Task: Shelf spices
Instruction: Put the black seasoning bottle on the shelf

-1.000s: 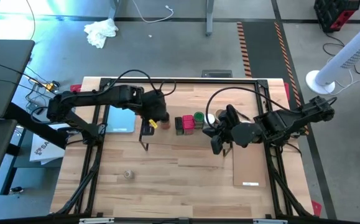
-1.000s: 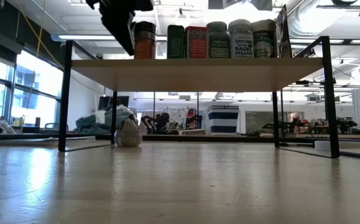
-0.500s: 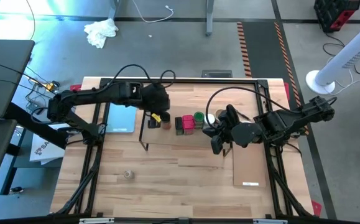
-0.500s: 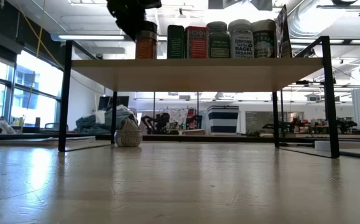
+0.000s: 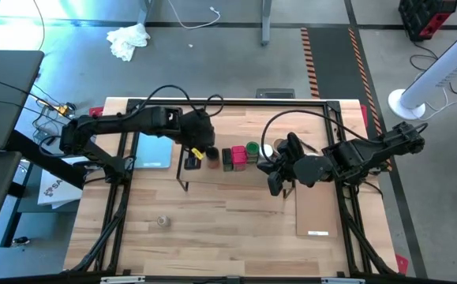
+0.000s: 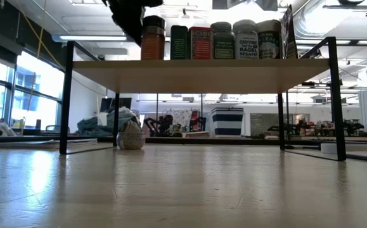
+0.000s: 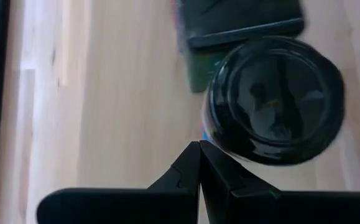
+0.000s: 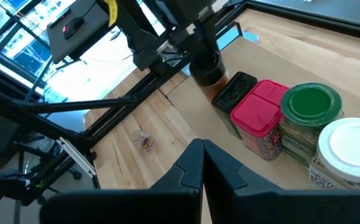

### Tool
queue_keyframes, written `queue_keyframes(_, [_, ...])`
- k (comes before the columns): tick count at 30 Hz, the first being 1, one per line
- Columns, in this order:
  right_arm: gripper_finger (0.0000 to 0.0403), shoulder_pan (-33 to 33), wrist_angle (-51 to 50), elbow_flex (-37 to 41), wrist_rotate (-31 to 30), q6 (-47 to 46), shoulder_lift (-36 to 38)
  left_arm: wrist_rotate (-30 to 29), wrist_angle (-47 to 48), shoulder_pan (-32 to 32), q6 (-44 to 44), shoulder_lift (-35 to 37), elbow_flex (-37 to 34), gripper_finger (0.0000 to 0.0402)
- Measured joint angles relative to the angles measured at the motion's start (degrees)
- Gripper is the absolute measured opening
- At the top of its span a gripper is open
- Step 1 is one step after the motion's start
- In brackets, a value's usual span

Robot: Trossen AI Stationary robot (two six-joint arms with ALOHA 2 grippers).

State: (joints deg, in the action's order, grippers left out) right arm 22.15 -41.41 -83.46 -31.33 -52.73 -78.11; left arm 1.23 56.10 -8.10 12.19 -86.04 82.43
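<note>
Left hand now back off dark-lidded spice jar, closed, empty.

On the shelf, the white-lidded jar carries a label reading "BAGEL SESAME", with a smaller line above it that looks like "EVERYTHING". The labels on the other jars in the row are too small to make out.

Materials as I see them: table, pale wood planks, smooth with a soft sheen. Shelf, matt pale wood plank on black metal wire frames. Dark jar lid, glossy plastic. Red lid and green lid, matt plastic.
</note>
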Motion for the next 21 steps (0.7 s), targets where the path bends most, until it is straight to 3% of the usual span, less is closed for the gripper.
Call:
queue_keyframes(6, [0.0, 0.0, -0.01, 0.0, 0.01, 0.08, 0.0, -1.17, -0.36, 1.2, -0.13, 0.0, 0.0, 0.0])
queue_keyframes(11, [0.0, 0.0, -0.02, 0.0, 0.04, -0.53, 0.0, -6.3, 1.23, 1.09, -1.6, 1.28, 0.0, 0.0])
queue_keyframes(21, [0.0, 0.0, -0.07, 0.0, 0.07, -0.82, 0.0, 3.22, 7.59, 6.31, -11.55, 2.69, 0.09, 0.0])
